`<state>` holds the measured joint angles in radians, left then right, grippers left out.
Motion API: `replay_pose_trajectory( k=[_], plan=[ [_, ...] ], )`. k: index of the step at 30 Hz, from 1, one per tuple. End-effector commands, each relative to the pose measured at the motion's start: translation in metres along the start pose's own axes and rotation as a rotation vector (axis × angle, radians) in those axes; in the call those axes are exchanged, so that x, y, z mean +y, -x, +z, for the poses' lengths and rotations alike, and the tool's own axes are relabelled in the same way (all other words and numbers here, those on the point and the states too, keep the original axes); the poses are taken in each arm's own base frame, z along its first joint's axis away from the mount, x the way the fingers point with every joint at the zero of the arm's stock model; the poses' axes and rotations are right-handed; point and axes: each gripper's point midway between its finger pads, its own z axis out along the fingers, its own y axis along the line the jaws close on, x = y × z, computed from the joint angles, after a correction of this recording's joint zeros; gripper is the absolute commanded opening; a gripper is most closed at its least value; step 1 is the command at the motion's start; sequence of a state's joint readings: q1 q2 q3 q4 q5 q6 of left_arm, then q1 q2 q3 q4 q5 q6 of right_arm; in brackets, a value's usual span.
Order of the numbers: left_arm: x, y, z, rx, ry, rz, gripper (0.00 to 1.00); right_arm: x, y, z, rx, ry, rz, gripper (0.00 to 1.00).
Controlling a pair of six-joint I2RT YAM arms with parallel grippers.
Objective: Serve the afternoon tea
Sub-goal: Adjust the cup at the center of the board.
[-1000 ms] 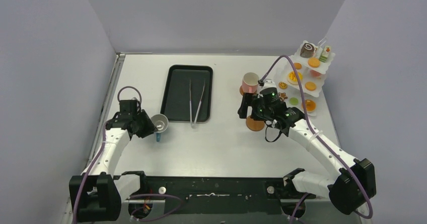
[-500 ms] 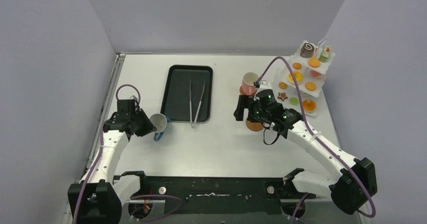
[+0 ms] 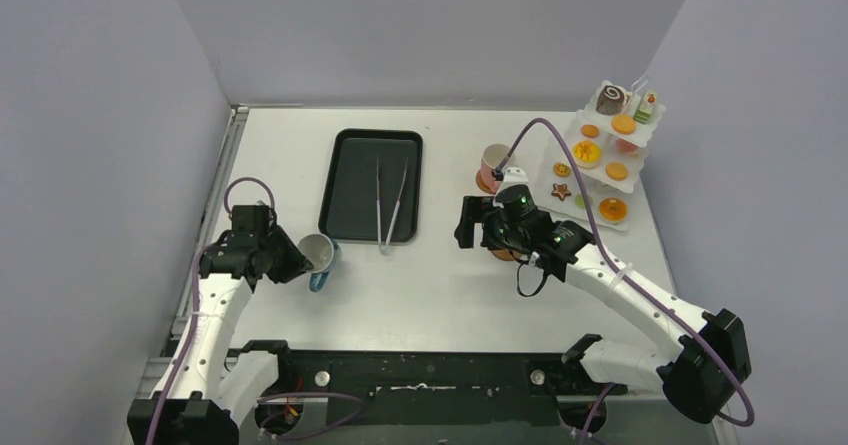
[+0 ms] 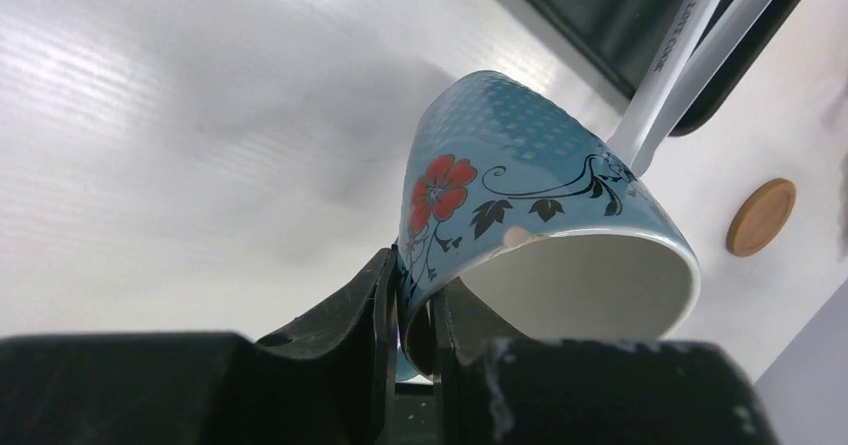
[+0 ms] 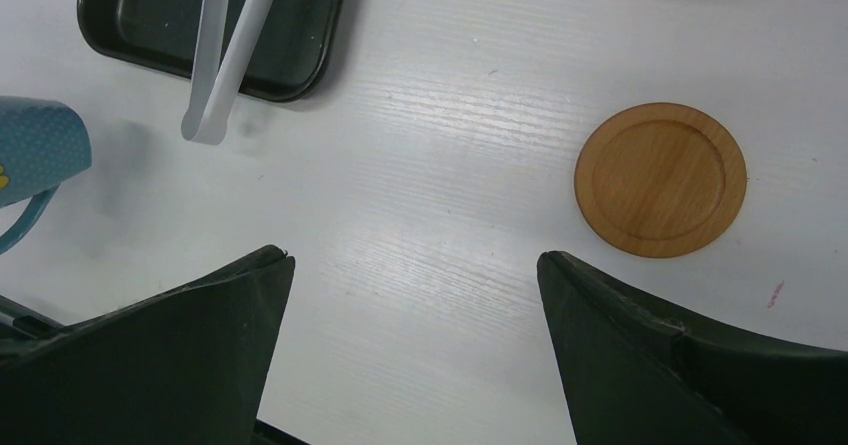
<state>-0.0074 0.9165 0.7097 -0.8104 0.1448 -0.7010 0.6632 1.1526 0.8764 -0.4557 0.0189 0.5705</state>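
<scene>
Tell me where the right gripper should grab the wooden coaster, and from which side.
Pinch the wooden coaster across its outer edge, coming straight down from above: it lies flat on the table, a thin disc with no handle. The open right gripper likely needs to shift over it.

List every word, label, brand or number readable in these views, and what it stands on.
Long metal tongs: small dark lettering along one arm, too small and blurred to read.
Blue ceramic cup: red flower and black vines only, no words.
No other text shows.
</scene>
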Motion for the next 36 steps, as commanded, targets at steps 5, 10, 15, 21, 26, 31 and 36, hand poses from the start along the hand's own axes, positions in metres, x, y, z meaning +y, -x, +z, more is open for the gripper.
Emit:
replay_pose_trajectory(
  k=[5, 10, 15, 21, 26, 31, 36],
  plan=[
    [-0.012, -0.011, -0.017, -0.018, 0.055, -0.028, 0.17, 0.004, 0.017, -0.005, -0.087, 0.003, 0.016, 0.99],
    [-0.01, -0.02, -0.006, 0.014, 0.117, -0.075, 0.17, 0.004, 0.018, -0.008, -0.093, -0.002, 0.012, 0.99],
    [-0.015, -0.023, -0.004, 0.003, 0.118, -0.118, 0.2, 0.007, 0.016, -0.009, -0.091, 0.014, 0.002, 1.0],
    [-0.014, -0.03, 0.004, 0.017, 0.118, -0.144, 0.28, 0.014, 0.02, -0.014, -0.098, 0.037, 0.003, 1.0],
    [-0.01, -0.033, 0.006, 0.019, 0.124, -0.147, 0.31, 0.015, 0.022, -0.016, -0.105, 0.038, 0.008, 1.0],
    [-0.017, -0.018, -0.009, -0.057, 0.075, -0.121, 0.33, 0.016, 0.023, -0.015, -0.106, 0.005, 0.038, 1.0],
    [-0.03, -0.001, -0.032, -0.142, 0.01, -0.083, 0.42, 0.024, 0.024, -0.013, -0.129, -0.033, 0.086, 1.0]
  ],
)
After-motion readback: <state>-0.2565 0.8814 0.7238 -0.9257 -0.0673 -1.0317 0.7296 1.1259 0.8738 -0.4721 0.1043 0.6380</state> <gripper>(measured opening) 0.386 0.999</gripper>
